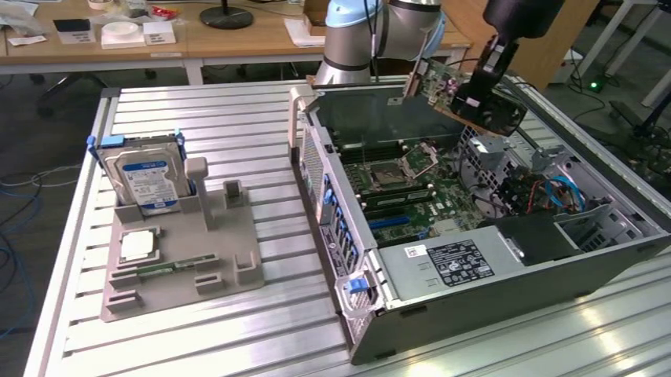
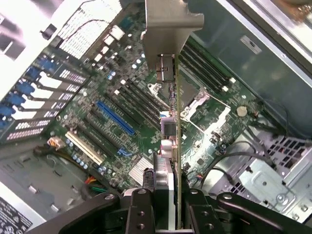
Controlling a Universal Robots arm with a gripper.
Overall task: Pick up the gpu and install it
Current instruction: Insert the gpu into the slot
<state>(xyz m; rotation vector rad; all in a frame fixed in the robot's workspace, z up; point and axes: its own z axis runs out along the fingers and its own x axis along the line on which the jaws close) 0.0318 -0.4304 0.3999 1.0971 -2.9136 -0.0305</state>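
wrist view: gripper (image 2: 168,197) clamped partway closed on the gpu (image 2: 171,109), card edge-on in the grip, bracket end farthest from the hand. card hangs above the motherboard (image 2: 73,114), its long axis looks skewed to the blue slot (image 2: 115,117) below.

We catch the gpu (image 2: 170,124) edge-on in the wrist view, so neither face shows, and its metal bracket (image 2: 168,29) runs out of view. The end effector (image 2: 170,207) is cropped as well, with dark linkage showing either side of the card. In the exterior view the arm (image 1: 362,35) is cut off above, and the power supply label (image 1: 458,261) is too small for us to read.
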